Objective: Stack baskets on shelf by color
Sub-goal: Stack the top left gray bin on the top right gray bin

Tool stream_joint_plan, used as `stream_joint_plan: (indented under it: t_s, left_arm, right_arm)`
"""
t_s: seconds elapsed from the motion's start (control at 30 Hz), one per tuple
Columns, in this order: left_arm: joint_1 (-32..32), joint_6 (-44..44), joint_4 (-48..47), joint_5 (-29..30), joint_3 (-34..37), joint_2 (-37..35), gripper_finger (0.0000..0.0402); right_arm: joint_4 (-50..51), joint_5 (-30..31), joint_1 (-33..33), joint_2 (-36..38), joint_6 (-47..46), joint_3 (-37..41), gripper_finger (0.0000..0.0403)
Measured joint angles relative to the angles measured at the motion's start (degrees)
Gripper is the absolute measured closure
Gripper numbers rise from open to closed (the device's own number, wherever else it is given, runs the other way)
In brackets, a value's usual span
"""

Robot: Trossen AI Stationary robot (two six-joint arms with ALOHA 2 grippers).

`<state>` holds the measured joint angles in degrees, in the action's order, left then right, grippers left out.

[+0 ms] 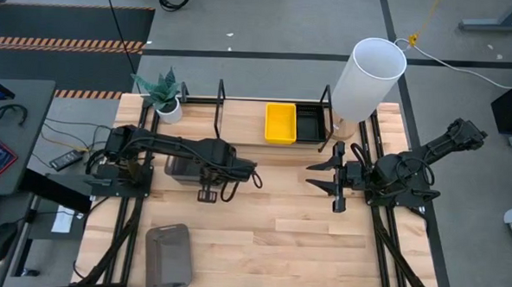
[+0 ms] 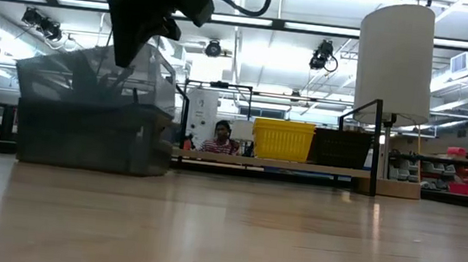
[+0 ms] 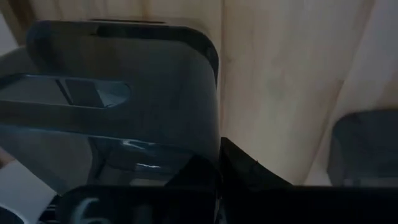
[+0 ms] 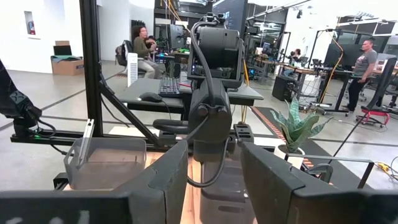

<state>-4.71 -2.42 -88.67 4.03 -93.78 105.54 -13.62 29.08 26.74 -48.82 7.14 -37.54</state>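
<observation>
Smoky grey basket (image 1: 182,168) half-hidden under left pincer (image 1: 207,193), grip unclear; right pincer (image 1: 336,179) spread wide, empty.

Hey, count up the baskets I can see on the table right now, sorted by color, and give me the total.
Yellow baskets: 1, on the shelf as a yellow basket.
Black baskets: 1, the black basket beside it on the shelf.
Grey baskets: 3, two grey baskets under the left gripper, another grey basket at the near table edge.
Total: 5; stacks may hide more.
</observation>
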Motion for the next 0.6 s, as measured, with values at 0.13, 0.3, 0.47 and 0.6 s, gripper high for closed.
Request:
stream_joint_plan:
  t_s: [0.13, 0.3, 0.47, 0.6]
  left_arm:
    - [0.0, -0.4, -0.3, -1.5, 0.0, 0.0, 0.0396]
    - [0.0, -1.2, -1.4, -2.4, 0.0, 0.0, 0.0396]
    - [0.0, -1.5, -1.4, -3.7, 0.1, 0.4, 0.0396]
    - [0.0, -1.4, -0.8, -4.3, 2.2, 0.9, 0.0393]
  right_arm:
    - [0.0, 0.0, 0.0, 0.0, 0.0, 0.0, 0.0249]
    - [0.0, 0.0, 0.0, 0.0, 0.0, 0.0, 0.0249]
    - [0.0, 0.0, 0.0, 0.0, 0.0, 0.0, 0.0249]
    - [0.0, 0.0, 0.0, 0.0, 0.0, 0.0, 0.0249]
